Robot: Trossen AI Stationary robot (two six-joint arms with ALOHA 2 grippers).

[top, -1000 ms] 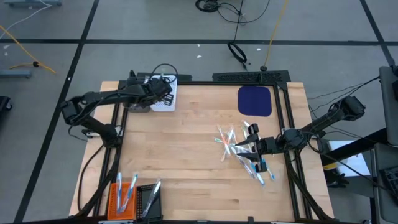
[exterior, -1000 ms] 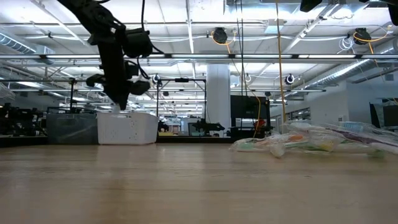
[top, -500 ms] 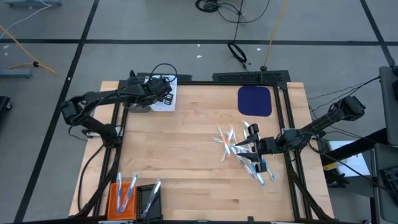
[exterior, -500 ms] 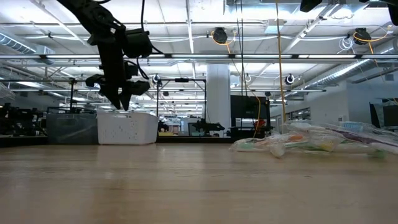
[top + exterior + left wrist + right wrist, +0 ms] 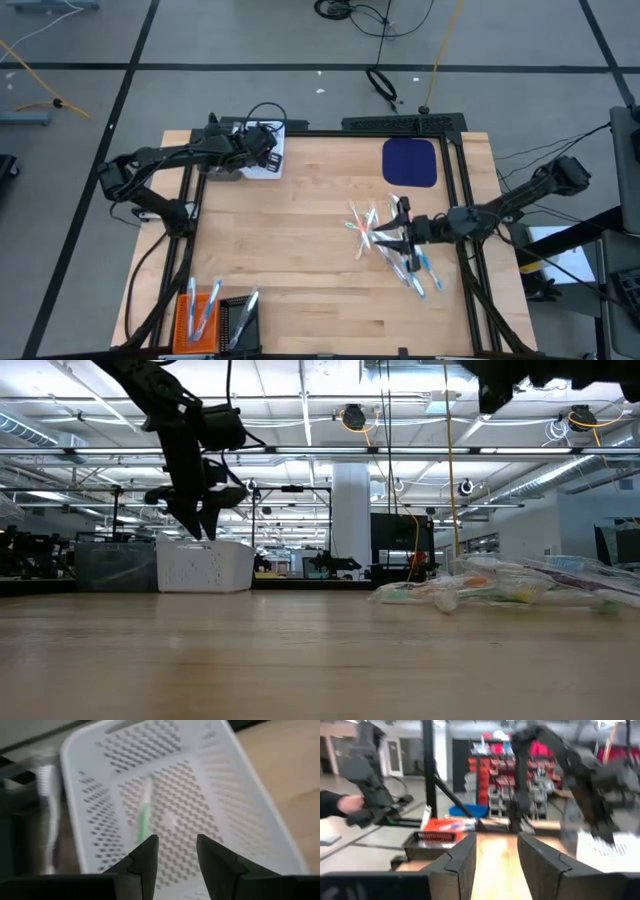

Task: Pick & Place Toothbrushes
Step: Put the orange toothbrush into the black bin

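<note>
A loose pile of toothbrushes (image 5: 372, 232) lies on the wooden table right of centre, also seen in the low view (image 5: 500, 590). My right gripper (image 5: 400, 228) hovers open at the pile's right side, pointing level toward the table's left, with nothing between its fingers (image 5: 496, 855). My left gripper (image 5: 262, 148) stands open above the white basket (image 5: 268, 158) at the far left corner (image 5: 205, 525). A green toothbrush (image 5: 144, 817) lies flat on the basket's perforated floor (image 5: 190, 805), below my open left fingers (image 5: 176, 857).
An orange basket (image 5: 198, 315) and a black basket (image 5: 238, 320) at the near left hold a few toothbrushes. A dark blue mat (image 5: 410, 162) lies at the far right. Another toothbrush (image 5: 49, 815) shows blurred beside the white basket. A black frame edges the table.
My left gripper has opened above the white basket and kept its place there. My right gripper has lowered slightly at the pile, closing a little.
</note>
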